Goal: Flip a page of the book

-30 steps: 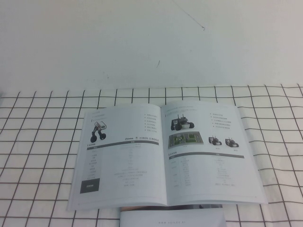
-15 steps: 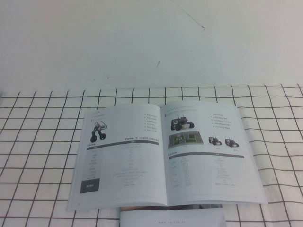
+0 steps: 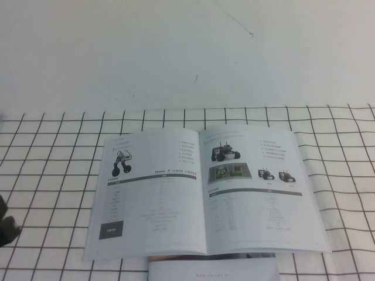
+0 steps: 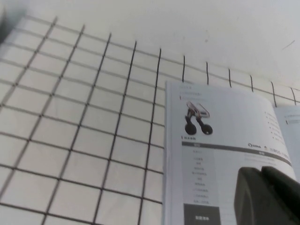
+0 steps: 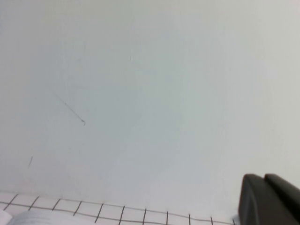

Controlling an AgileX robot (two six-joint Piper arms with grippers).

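The book (image 3: 155,196) lies open and flat on the checked cloth, in the middle of the high view. Its right-hand page (image 3: 261,196) shows robot-car photos and a grey-barred table. The left-hand page also shows in the left wrist view (image 4: 220,136). My left gripper (image 3: 6,225) shows at the left edge of the high view, left of the book and apart from it. In the left wrist view the left gripper (image 4: 262,171) is shut and empty, over the book's left page. My right gripper (image 5: 263,178) is shut and empty, facing the white wall; it is out of the high view.
A smaller white booklet (image 3: 214,270) lies at the near edge, partly under the book's lower edge. The black-gridded white cloth (image 3: 53,170) covers the table. A plain white wall (image 3: 176,52) stands behind.
My left gripper has come into the high view at the left edge. The book and its pages have not moved.
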